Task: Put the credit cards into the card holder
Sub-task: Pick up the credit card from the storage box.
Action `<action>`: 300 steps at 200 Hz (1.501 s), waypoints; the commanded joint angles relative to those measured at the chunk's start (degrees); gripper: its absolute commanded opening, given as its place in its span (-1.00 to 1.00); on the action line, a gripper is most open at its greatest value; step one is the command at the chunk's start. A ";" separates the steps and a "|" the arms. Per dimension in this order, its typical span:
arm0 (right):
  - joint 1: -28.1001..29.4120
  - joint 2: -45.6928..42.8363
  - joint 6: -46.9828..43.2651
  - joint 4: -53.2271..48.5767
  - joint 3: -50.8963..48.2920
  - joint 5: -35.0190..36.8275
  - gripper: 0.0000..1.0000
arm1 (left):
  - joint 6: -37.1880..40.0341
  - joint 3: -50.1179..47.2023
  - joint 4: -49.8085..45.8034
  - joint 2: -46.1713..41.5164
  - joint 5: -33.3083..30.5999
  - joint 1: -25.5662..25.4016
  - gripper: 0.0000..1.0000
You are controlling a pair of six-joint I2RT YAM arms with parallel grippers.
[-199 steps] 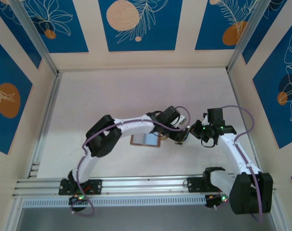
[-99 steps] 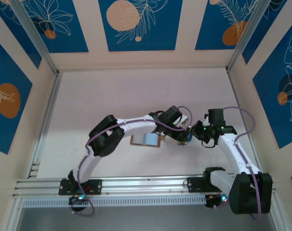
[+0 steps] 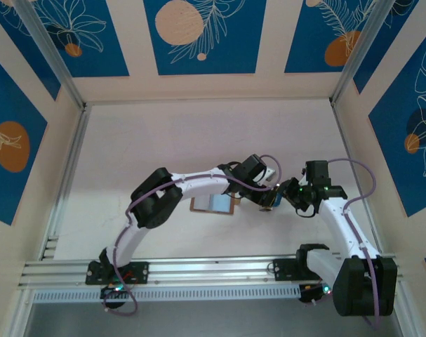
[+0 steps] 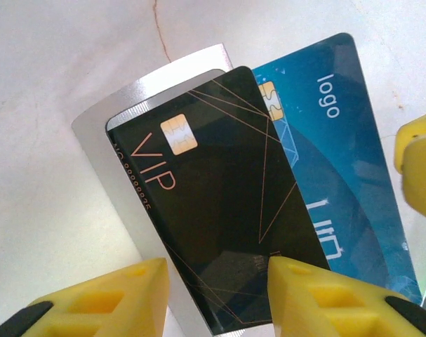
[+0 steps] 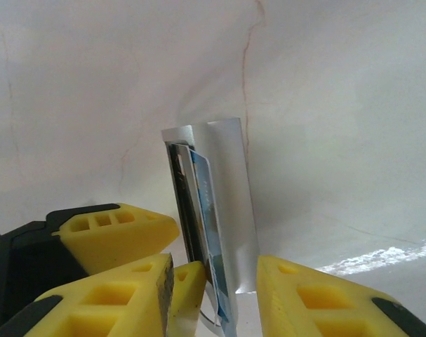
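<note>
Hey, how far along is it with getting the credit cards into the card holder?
Done: the credit cards are picked up. In hand: the left gripper holds them fanned, the right gripper open around them. Left: all must go into the card holder held up behind them.

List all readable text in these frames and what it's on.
"VIP": on the black card.
"logo": on the blue card.
Digits along the black card's left edge: too small to read.
Large white letters lower on the blue card: cut off, unreadable.
Silver case behind: none.
</note>
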 commanded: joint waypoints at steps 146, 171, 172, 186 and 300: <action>-1.00 0.58 0.58 1.43 -1.69 -2.86 -0.98 | -1.18 0.52 -2.47 -0.14 -2.24 -0.29 -0.18; -1.18 -0.50 -0.24 -1.39 -0.46 -1.27 -1.00 | -3.10 1.05 -2.23 -0.98 -2.48 0.50 -0.18; -1.23 -0.56 -0.25 -1.48 -0.43 -1.23 -1.00 | -3.11 1.06 -2.21 -1.03 -2.50 0.51 -0.18; -1.44 -1.25 -0.52 -2.80 -0.11 -0.52 -1.00 | -3.09 1.85 -2.86 -1.12 -2.94 0.60 -0.18; -1.28 -8.62 0.84 -9.39 2.92 3.26 -1.00 | -2.93 -2.66 -2.93 -10.84 -1.40 4.04 -0.15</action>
